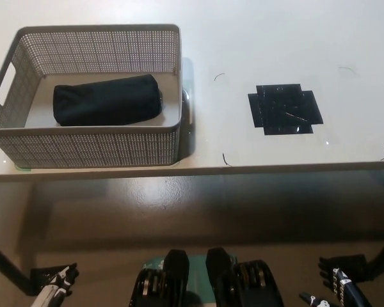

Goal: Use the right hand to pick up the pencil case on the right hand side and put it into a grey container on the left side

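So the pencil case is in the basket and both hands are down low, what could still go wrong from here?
Little is left to fail. The grey basket stands close to the table's front edge, so a hand rising from below could bump it and shift it. The black pencil case lies flat inside, well below the rim, so it is unlikely to spill. The left hand and right hand sit below the table, fingers spread.

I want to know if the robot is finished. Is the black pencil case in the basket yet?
Yes, it looks done. The black pencil case lies inside the grey container on the table's left. Nothing is in hand: the right robot hand and the left robot hand hang low below the table edge, holding nothing. Nothing seems left.
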### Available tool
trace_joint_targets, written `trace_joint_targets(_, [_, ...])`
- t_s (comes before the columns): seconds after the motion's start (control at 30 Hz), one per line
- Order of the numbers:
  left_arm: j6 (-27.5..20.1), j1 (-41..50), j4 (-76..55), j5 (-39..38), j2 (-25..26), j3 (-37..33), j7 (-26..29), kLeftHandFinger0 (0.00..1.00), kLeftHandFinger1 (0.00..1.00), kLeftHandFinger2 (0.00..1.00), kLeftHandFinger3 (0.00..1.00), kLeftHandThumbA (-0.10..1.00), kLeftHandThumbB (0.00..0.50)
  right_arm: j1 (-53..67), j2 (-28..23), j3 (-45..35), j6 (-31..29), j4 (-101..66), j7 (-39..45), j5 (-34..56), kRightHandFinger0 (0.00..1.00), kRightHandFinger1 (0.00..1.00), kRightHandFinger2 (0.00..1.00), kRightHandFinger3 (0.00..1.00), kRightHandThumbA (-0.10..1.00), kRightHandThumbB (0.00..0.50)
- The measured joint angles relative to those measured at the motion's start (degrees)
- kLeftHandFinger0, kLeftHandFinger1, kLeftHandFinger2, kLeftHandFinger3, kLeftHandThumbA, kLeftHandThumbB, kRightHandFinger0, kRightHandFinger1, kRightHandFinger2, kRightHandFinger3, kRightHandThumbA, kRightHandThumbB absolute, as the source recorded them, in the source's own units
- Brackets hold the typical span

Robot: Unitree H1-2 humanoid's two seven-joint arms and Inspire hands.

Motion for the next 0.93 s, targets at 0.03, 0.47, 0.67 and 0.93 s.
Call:
trace_joint_targets(0.03, [0.0, 0.0, 0.0, 0.06, 0.0, -0.09, 0.06, 1.0, 1.0, 1.0, 1.0, 1.0, 0.301, 0.0, 0.0, 0.08, -0.08, 0.0, -0.04, -0.05, 1.0, 1.0, 1.0, 1.0, 1.0, 0.319])
trace_joint_targets(0.47, [0.1, -0.07, -0.39, 0.2, 0.0, -0.78, 0.4, 1.0, 1.0, 1.0, 1.0, 1.0, 0.262, -0.65, -0.23, 1.66, -0.44, 0.27, -0.68, -1.55, 1.0, 1.0, 1.0, 1.0, 1.0, 0.263])
trace_joint_targets(0.67, [0.14, -0.21, -0.49, 0.33, 0.0, -1.01, 0.71, 1.0, 1.0, 1.0, 1.0, 1.0, 0.267, -0.69, -0.52, 1.98, -0.47, 0.27, -0.92, -1.96, 1.0, 1.0, 1.0, 1.0, 1.0, 0.262])
trace_joint_targets(0.93, [0.34, -0.23, -0.49, 0.4, 0.0, -1.02, 0.76, 1.0, 1.0, 1.0, 1.0, 1.0, 0.253, -0.87, -0.78, 2.42, -0.49, 0.29, -1.02, -2.57, 1.0, 1.0, 1.0, 1.0, 1.0, 0.254])
